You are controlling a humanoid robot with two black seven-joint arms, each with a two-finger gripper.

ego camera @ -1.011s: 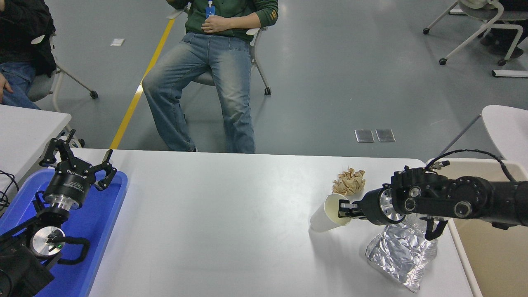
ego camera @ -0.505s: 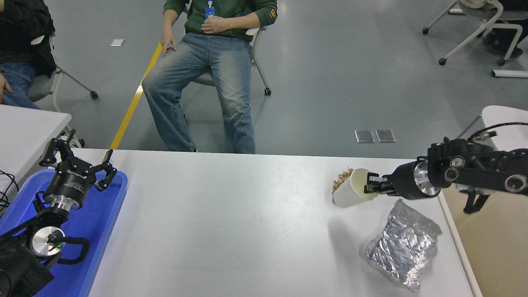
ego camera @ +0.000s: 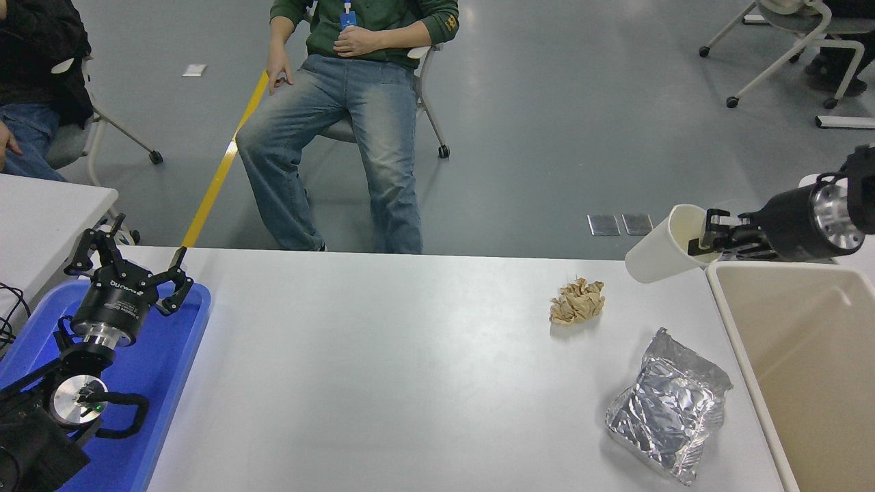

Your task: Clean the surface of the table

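The wide white table surface fills the lower picture. A crumpled brown paper wad lies on it toward the right, and a silver foil bag lies nearer the front right. My right gripper is shut on the rim of a white paper cup, holding it tilted in the air above the table's far right corner, beside the beige bin. My left gripper is parked open over the blue tray at the lower left.
A seated person in jeans faces the table's far edge. Another person sits at the top left by a smaller white table. Wheeled chairs stand at the top right.
My right arm has lifted the white cup off the table and carried it up and to the right, toward the beige bin. The brown paper wad is uncovered again. The left arm has not moved.
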